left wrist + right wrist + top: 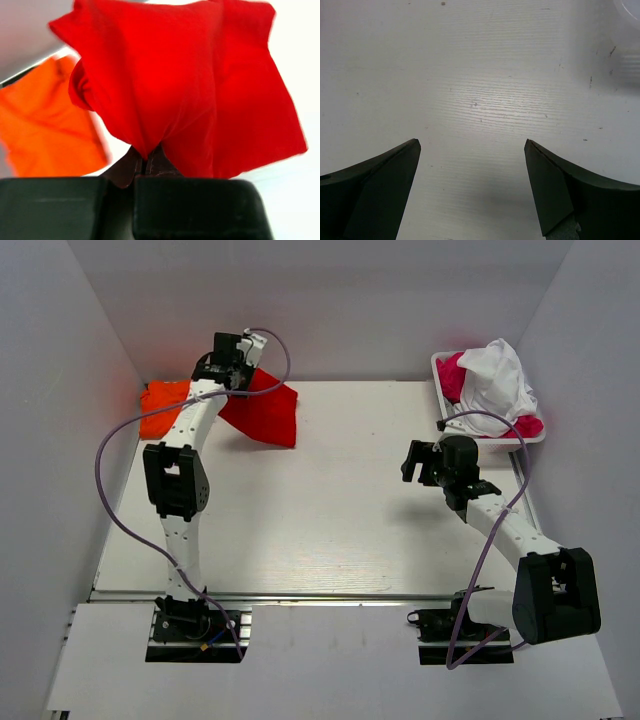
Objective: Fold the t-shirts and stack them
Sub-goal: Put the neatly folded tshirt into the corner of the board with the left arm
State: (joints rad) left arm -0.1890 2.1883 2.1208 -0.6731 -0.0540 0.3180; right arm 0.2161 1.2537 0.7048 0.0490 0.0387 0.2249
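The left arm [185, 470] reaches out to the far left corner of the tabletop [330, 510]. The left jaws are pressed together on a bunched fold of the red t-shirt [200, 90]. The wrist camera shows the cloth gathered to a point right where the two dark tips meet. From there the red t-shirt spreads out in a broad crumpled sheet, angled toward the middle of the tabletop. I cannot tell whether its lower edge lies on the surface or hangs just above it.

The orange t-shirt [160, 408] lies just beside it, to the left, close to the side wall. It is fairly flat, and the arm hides the strip where the two shirts would meet, so I cannot say whether they touch.

On the other side, the right arm [520, 530] is bent over the right part of the tabletop, well apart from both shirts. The right jaws are spread wide, with only bare white surface showing between the tips.

A white tray [440, 365] sits in the far right corner, heaped with a white cloth [497, 375] over a pink cloth [453, 375].
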